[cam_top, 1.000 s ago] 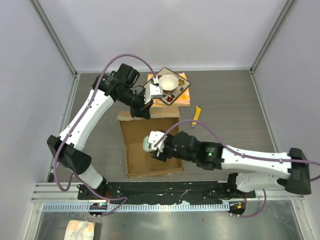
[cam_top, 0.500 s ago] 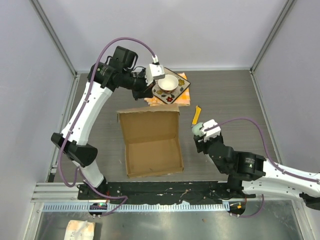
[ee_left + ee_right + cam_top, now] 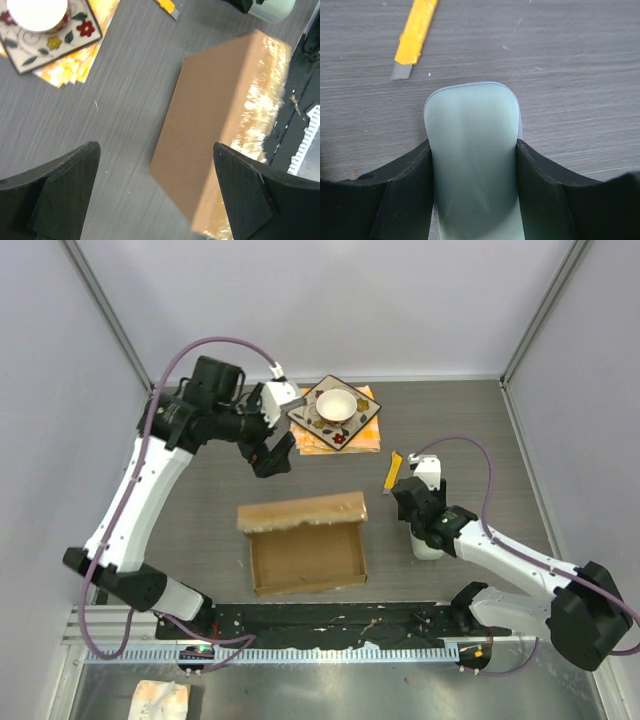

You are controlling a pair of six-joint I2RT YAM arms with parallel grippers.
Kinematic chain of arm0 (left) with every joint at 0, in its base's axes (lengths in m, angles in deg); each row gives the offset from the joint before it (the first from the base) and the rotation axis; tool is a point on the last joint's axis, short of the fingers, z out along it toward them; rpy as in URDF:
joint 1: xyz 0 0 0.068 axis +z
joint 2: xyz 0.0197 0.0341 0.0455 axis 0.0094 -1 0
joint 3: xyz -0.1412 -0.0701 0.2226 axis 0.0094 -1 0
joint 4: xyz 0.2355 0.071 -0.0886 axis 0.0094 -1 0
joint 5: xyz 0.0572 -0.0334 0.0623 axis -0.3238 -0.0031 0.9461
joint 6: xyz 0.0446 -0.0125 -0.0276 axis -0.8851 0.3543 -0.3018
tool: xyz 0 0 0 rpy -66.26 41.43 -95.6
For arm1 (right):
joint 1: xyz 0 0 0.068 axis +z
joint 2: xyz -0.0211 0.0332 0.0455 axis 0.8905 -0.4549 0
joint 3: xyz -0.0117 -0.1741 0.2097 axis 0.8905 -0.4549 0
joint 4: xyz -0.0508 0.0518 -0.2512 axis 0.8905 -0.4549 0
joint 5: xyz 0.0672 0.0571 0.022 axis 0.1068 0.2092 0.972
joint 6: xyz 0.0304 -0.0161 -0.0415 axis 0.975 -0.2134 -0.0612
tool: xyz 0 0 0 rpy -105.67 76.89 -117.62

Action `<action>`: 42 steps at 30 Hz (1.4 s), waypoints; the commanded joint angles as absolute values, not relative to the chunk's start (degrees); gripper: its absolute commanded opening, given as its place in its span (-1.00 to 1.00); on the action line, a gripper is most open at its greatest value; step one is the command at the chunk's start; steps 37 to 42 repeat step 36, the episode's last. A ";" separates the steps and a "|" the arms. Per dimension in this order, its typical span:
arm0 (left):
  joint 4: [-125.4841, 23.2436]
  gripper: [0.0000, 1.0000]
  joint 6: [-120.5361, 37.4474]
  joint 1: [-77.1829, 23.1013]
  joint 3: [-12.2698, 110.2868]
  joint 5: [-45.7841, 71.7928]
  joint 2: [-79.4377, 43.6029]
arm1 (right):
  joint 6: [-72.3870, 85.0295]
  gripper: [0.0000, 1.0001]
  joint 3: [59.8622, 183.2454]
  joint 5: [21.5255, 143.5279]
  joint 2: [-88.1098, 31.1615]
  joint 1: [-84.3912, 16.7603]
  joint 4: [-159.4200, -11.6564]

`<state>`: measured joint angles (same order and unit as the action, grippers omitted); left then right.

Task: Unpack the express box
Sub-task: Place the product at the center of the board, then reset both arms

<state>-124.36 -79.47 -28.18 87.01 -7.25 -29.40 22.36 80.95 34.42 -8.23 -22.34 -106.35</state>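
Brown express box (image 3: 305, 555) near left tool (image 3: 275, 460)

A dark grey tabletop (image 3: 470, 430) with a fine wood grain forms the floor of the cell. Plain pale walls (image 3: 330, 300) with a faint lilac tint close it in at the back and both sides, joined at the corners by silver metal posts (image 3: 108, 315). Along the near edge run a black mounting rail (image 3: 330, 620), a pale toothed strip (image 3: 300, 653) and a brushed metal shelf (image 3: 330, 690). The light is soft and even.
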 commanded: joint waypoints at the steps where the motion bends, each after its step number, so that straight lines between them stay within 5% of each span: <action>1: -120.55 1.00 -70.54 -24.63 81.53 -4.58 -20.48 | 24.56 -0.25 80.82 43.68 -10.32 -26.81 -97.78; 4: -121.95 0.99 -68.77 -20.25 79.15 -3.52 -17.93 | 25.69 -0.05 80.72 45.78 -12.69 -30.66 -97.16; 6: -121.87 0.99 -67.10 -17.95 77.22 -3.08 -16.35 | 26.22 0.26 80.90 48.24 -14.01 -32.87 -96.98; 8: -121.69 1.00 -66.84 -15.05 74.77 -3.17 -13.01 | 26.31 0.89 82.39 50.18 -14.63 -34.46 -98.38; 18: -115.55 1.00 -64.73 -12.85 54.90 3.24 3.16 | 30.61 0.94 97.94 54.76 -14.20 -34.82 -117.19; 27: -105.27 0.99 -59.55 -11.88 38.46 13.79 9.94 | 27.46 0.96 96.11 58.70 6.62 -34.82 -118.25; 42: -96.74 1.00 -54.36 -10.30 30.02 14.23 8.88 | 24.03 0.97 97.60 60.65 2.08 -34.82 -121.94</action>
